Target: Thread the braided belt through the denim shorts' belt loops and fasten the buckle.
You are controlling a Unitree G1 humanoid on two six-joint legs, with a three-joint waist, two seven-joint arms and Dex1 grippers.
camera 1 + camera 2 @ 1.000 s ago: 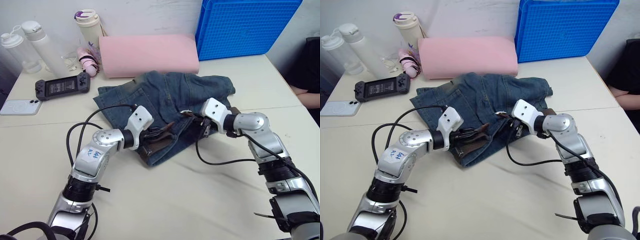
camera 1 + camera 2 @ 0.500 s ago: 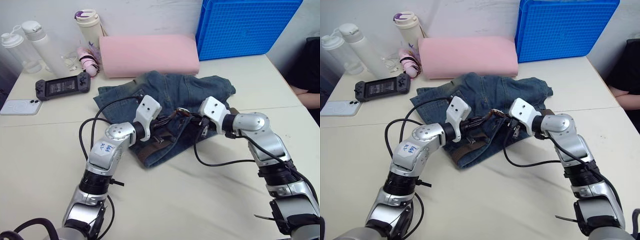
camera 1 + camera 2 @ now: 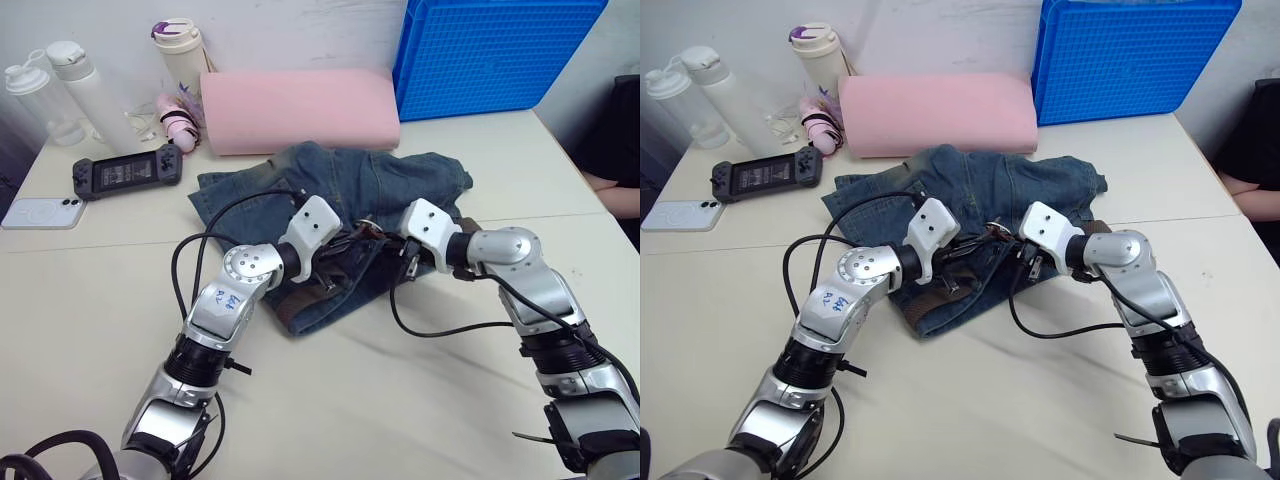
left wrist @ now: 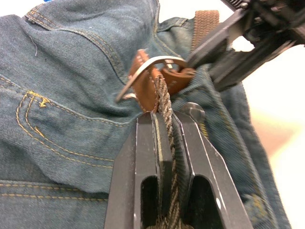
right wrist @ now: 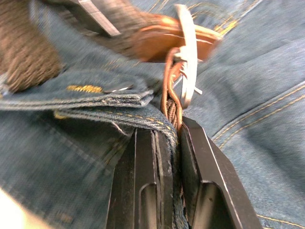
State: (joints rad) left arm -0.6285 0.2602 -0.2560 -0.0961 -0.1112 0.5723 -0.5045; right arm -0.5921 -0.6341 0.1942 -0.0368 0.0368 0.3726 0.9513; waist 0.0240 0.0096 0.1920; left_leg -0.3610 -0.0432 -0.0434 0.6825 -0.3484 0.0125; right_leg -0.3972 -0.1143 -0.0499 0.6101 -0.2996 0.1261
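Braided belt (image 4: pixel 164 102): dark-brown woven strap, tan leather tab at the buckle end, lying across the front of the denim shorts (image 3: pixel 300 190). Shorts crumpled on the pale table (image 3: pixel 420 400), just in front of the pink foam roll (image 3: pixel 300 108); faded blue denim, yellow-orange stitching along seams and pocket, waistband edge folded over near the middle. Buckle (image 4: pixel 145 71): thin silver frame, tilted on edge, standing off the denim near the shorts' middle, tan tab wrapped round its bar. Second stretch of brown strap (image 3: pixel 295 300) showing at the shorts' near edge, farthest from the pink foam roll. Left gripper (image 4: pixel 164 119) clamped on the braided strap just behind the buckle, strap running edge-on between both black fingers. Right gripper (image 5: pixel 167 136) pinched tight on a fold of waistband denim together with strands of the braid, right beside the buckle frame. Both grippers meeting over the shorts' middle, fingertips close to one another, the right one's black fingers visible beyond the buckle in the left wrist view. Belt loops not clearly made out. Beside the pink foam roll, on the robot's left: tumbler (image 3: pixel 178 50), two clear bottles (image 3: pixel 60 85), game controller (image 3: pixel 125 172), phone (image 3: pixel 38 212). Blue crate (image 3: pixel 490 55) on its right.
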